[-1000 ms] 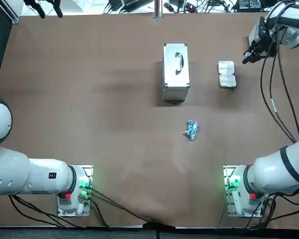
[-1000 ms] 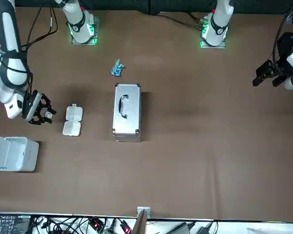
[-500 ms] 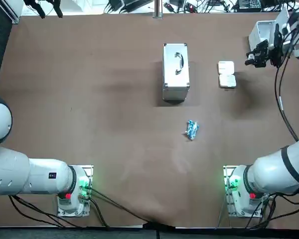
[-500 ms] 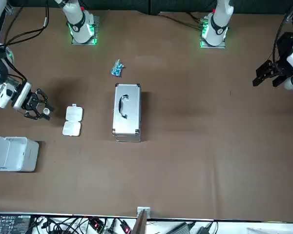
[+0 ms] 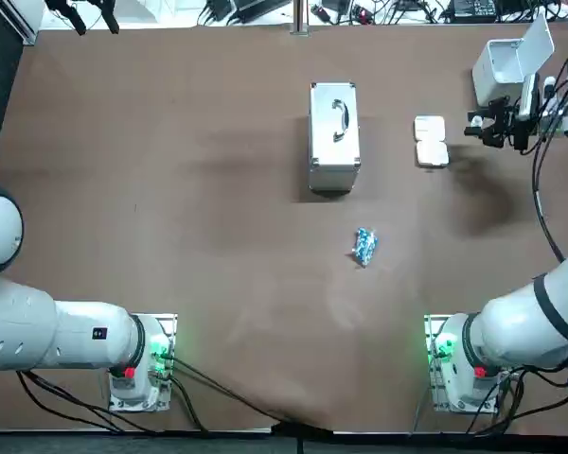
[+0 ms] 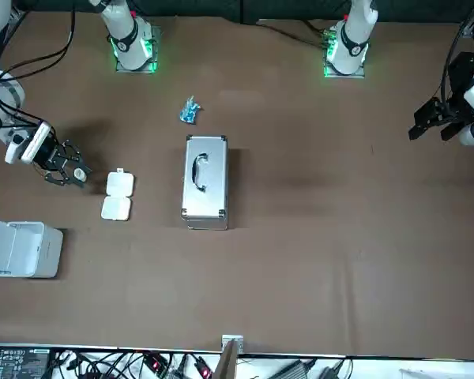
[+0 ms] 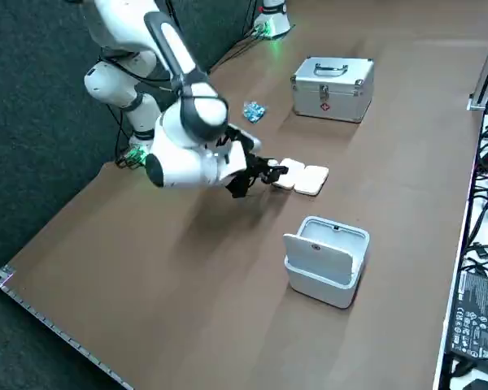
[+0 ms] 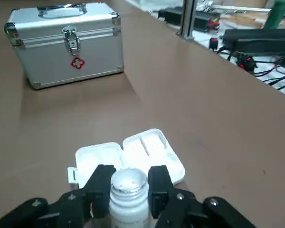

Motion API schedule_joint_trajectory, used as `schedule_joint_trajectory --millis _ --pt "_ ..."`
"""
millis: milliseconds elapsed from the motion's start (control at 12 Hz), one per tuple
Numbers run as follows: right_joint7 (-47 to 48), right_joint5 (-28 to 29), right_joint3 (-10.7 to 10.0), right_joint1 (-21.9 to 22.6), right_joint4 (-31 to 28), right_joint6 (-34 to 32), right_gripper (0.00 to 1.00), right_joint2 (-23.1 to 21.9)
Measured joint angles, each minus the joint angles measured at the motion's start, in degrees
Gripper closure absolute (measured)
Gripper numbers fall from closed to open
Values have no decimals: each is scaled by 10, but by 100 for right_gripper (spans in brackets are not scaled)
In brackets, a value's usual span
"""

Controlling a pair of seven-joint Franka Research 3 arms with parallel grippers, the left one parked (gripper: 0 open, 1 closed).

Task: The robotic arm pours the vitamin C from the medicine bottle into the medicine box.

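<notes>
Spillage is the main risk, I judge: in the top view the right gripper (image 5: 488, 125), at upper right, stands beside the medicine box (image 5: 431, 142), not above it, so early tipping would scatter tablets on the table (image 5: 170, 189). In the wrist view its fingers (image 8: 102, 180) pinch the uncapped medicine bottle (image 8: 129, 190); what it contains I cannot tell, and both box compartments look empty.

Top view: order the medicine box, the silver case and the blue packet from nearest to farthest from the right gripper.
From the right gripper:
1. medicine box, just to its left.
2. silver case, farther left.
3. blue packet, left and toward the robot.
</notes>
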Motion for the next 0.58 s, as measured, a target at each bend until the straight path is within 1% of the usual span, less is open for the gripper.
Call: schedule_joint_trajectory --millis 83,167,417,583 --pt "-21 22 -7 -4 0 -17 58 17" --pt "-52 65 -11 -18 2 -38 58 51" --pt "-78 121 -12 -35 14 -65 58 97" --pt "-83 152 -12 -37 28 -72 58 122"
